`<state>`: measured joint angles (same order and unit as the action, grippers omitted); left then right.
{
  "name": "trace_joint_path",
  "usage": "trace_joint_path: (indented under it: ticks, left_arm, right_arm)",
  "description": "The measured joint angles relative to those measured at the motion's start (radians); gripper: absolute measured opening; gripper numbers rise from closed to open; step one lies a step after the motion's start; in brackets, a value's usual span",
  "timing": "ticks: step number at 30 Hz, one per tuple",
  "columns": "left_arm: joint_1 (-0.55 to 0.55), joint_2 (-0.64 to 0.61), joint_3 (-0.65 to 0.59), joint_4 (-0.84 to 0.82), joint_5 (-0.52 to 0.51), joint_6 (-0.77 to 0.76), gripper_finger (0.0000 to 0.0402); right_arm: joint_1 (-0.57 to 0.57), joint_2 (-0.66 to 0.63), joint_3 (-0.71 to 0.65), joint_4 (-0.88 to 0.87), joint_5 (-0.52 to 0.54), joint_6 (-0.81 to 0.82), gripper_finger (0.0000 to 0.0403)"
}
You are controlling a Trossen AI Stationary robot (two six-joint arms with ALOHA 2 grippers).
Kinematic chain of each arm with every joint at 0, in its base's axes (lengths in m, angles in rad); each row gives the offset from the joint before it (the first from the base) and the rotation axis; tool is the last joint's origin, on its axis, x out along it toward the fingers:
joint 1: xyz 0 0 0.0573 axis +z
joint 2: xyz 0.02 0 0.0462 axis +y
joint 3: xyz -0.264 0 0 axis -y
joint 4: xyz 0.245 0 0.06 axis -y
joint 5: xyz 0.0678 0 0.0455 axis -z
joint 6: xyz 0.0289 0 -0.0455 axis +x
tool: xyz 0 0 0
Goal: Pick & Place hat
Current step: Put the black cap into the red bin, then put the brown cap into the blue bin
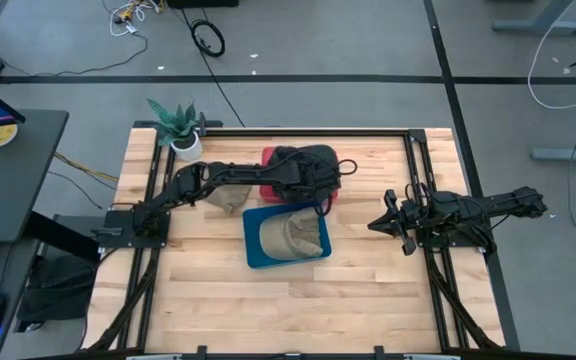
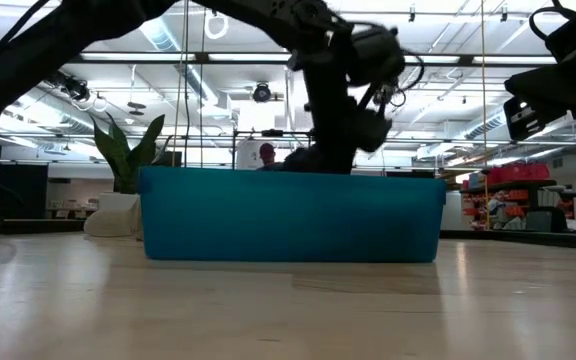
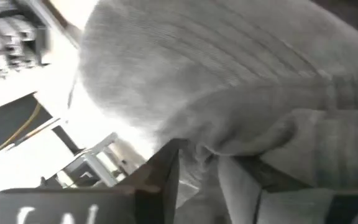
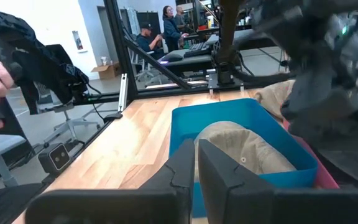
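A tan hat [image 1: 288, 236] lies in the blue bin [image 1: 254, 250] at the table's middle. It also shows in the right wrist view [image 4: 247, 149]. My left gripper [image 3: 204, 180] reaches down at the bin's far right corner [image 1: 315, 198] and is partly open. In the low view it dips behind the bin's wall [image 2: 328, 150]. A second tan hat [image 1: 226, 198] lies on the table left of the bin, under my left arm. My right gripper [image 1: 380, 223] is shut and empty, right of the bin. My left gripper holds nothing between its two fingers, at a dark hat just beyond the bin. The fingers come from above, pointing down over the red tray. The dark hat lies at the red tray; its cloth fills the left wrist view.
A red tray [image 1: 273, 160] stands just beyond the blue bin, partly under my left gripper. A potted plant [image 1: 180, 130] stands at the far left corner. Black frame rails [image 1: 413, 170] run along the table's sides. Bare wood lies toward the near edge.
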<state>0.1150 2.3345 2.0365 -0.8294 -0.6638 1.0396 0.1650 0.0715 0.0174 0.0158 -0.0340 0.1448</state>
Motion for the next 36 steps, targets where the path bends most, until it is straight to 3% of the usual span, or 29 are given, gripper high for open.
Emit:
trace_joint_path:
  ticks: [7, 12, 23, 28, 36]
  left_arm:
    - [-0.040, -0.008, 0.150, -0.134, -0.020, -0.133, 0.0173]
    - [-0.072, -0.015, 0.323, -0.382, -0.016, -0.401, 0.0200]
    - [-0.120, -0.306, 0.154, -0.665, 0.167, -1.019, 0.0186]
    - [-0.138, -0.433, 0.004, -0.678, 0.163, -1.143, 0.0186]
    - [-0.146, -0.617, -0.375, -0.559, 0.166, -1.314, 0.0186]
  right_arm:
    - [0.000, 0.000, 0.000, 0.000, 0.000, 0.000, 0.0027]
    - [0.000, 0.000, 0.000, 0.000, -0.001, 0.000, 0.0027]
    - [0.000, 0.001, 0.000, 0.001, -0.001, 0.000, 0.0027]
    - [0.000, 0.001, 0.000, 0.002, -0.001, 0.000, 0.0027]
    - [0.000, 0.001, 0.000, 0.002, 0.000, 0.000, 0.0027]
